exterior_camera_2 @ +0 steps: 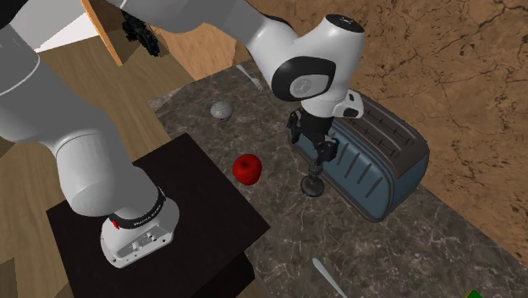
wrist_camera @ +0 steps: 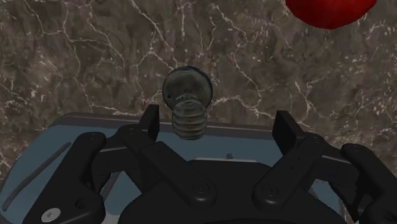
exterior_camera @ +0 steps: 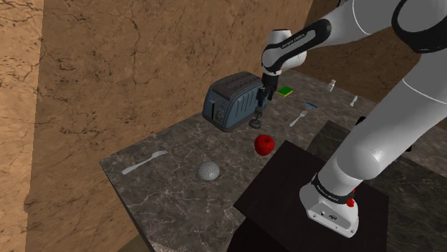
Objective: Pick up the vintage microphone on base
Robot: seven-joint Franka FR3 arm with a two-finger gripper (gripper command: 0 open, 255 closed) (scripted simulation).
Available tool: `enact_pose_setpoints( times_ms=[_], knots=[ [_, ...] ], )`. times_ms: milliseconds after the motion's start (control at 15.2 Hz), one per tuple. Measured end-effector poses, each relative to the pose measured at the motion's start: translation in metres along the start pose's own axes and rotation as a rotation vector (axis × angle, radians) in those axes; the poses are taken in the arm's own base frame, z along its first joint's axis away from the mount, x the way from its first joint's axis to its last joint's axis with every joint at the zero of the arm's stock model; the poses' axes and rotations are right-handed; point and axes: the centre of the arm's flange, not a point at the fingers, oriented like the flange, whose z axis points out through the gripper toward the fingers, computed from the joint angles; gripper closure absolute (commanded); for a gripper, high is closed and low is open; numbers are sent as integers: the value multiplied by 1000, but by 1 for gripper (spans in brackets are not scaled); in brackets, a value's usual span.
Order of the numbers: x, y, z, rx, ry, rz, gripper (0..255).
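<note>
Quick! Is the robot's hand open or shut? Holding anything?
Gripper: open, holding nothing; the microphone stands between its fingers, not clasped.

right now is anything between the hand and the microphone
Nothing visible stands between them. The hand hangs over the microphone with its fingers open. The toaster stands close beside the microphone and might crowd one finger. The apple lies apart on the counter, out of the path.

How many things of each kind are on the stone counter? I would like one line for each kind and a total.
Toaster: 1
Microphone: 1
Apple: 1
Ball: 1
Sponge: 1
Cutlery pieces: 2
Small things at the far end, too small to name: 3
Total: 10
</note>
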Motion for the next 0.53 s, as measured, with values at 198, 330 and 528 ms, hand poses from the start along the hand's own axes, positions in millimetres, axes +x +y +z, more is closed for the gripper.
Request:
enact_pose_setpoints(
  times_ms=[198, 330, 528],
  knots=[
    [21, 16, 23, -4, -8, 0, 0],
    [22, 20, 34, -5, -10, 0, 0],
    [24, 22, 50, -5, -10, 0, 0]
  ],
)
